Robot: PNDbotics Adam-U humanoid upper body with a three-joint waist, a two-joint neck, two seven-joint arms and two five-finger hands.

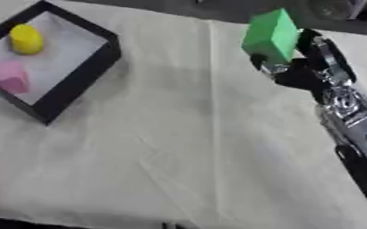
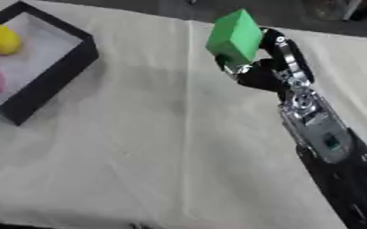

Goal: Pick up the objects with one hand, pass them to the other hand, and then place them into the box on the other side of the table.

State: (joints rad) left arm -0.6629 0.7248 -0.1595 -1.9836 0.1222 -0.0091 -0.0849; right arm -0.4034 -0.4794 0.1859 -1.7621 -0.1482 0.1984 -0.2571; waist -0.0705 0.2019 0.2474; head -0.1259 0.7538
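Right eye view shows our right hand [image 2: 261,67] curled around the green block [image 2: 235,36], lifted above the table [image 2: 163,147] at upper centre, with the box [image 2: 57,74] far off at upper left and our left hand out of sight.

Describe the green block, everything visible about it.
The green block is a plain, matte, bright green cuboid with sharp edges and unmarked faces; it looks like foam or painted wood. It is tilted, one corner uppermost, held above the cloth-covered table near its far edge. The right hand grips it from below and behind, fingers curled around it. Nothing else touches it; the black box lies far off to the left.
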